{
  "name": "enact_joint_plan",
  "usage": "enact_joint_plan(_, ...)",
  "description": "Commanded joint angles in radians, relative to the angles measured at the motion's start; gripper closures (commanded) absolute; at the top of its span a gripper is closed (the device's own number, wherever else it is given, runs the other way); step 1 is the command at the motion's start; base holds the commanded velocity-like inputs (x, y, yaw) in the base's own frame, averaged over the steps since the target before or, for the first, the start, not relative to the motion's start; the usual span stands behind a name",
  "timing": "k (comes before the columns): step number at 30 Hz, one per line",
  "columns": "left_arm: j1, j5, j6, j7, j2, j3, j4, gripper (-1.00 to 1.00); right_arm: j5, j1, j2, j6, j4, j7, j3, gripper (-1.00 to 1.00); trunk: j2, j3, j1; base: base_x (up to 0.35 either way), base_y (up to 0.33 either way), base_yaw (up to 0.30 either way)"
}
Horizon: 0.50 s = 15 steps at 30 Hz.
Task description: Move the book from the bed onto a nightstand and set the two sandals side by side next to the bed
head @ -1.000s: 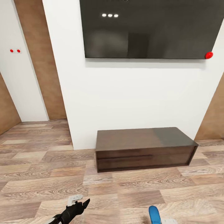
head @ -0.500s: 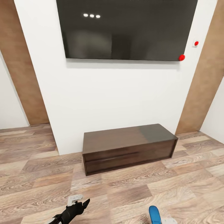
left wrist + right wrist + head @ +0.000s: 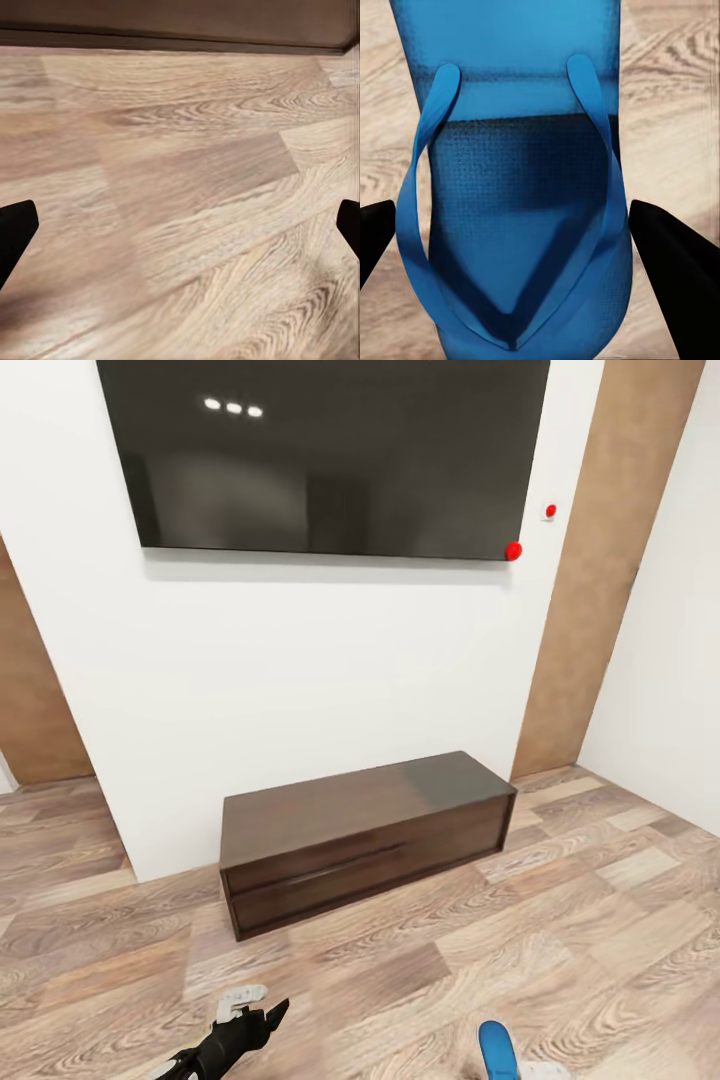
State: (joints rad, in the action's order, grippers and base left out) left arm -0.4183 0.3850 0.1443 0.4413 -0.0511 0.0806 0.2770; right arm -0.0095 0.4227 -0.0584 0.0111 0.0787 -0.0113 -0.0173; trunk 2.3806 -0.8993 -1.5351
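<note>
Carrying one sandal across the bedroom floor, with no bed in sight.

Head view: low dark cabinet (image 3: pixel 365 840) at 6 o'clock against the white wall, under a black screen (image 3: pixel 325 455); left claw (image 3: pixel 245 1025) at 7 o'clock, blue sandal (image 3: pixel 497 1050) at 5 o'clock. Left wrist view: left claw's black fingertips (image 3: pixel 15 232) spread wide over bare wood floor (image 3: pixel 180 195), holding nothing, probably kept free for the next pickup. Right wrist view: right claw (image 3: pixel 521 240) flanking the sandal sole, fingers (image 3: pixel 667 259) apparently clamped on it for transport.
</note>
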Motion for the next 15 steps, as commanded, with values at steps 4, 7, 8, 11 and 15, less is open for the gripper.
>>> enact_joint_plan(4,0.000,0.008,0.005,0.000,-0.001,0.008,-0.001,-1.00,-0.001,0.001,0.000,0.001,-0.001,0.000,-0.001,1.00,0.000,0.001,0.000,0.000,0.000,-0.300)
enact_joint_plan(7,0.000,0.008,0.005,0.000,-0.001,0.008,-0.001,-1.00,-0.001,0.001,0.000,0.001,-0.001,0.000,-0.002,1.00,0.000,0.002,0.000,0.000,0.000,-0.300)
enact_joint_plan(8,0.000,0.008,0.005,0.000,-0.001,0.008,-0.001,-1.00,-0.001,0.001,0.000,0.001,-0.001,0.000,-0.001,1.00,0.000,0.002,0.000,0.000,0.000,-0.300)
enact_joint_plan(11,0.000,0.008,0.005,0.000,-0.001,0.008,-0.001,-1.00,-0.001,0.001,0.000,0.001,-0.001,0.001,-0.002,1.00,0.000,0.004,0.000,0.000,0.000,-0.300)
enact_joint_plan(15,0.000,0.008,0.005,0.000,-0.001,0.008,-0.001,-1.00,-0.001,0.001,0.000,0.001,-0.001,0.002,-0.002,1.00,0.000,0.005,0.000,0.000,0.000,-0.300)
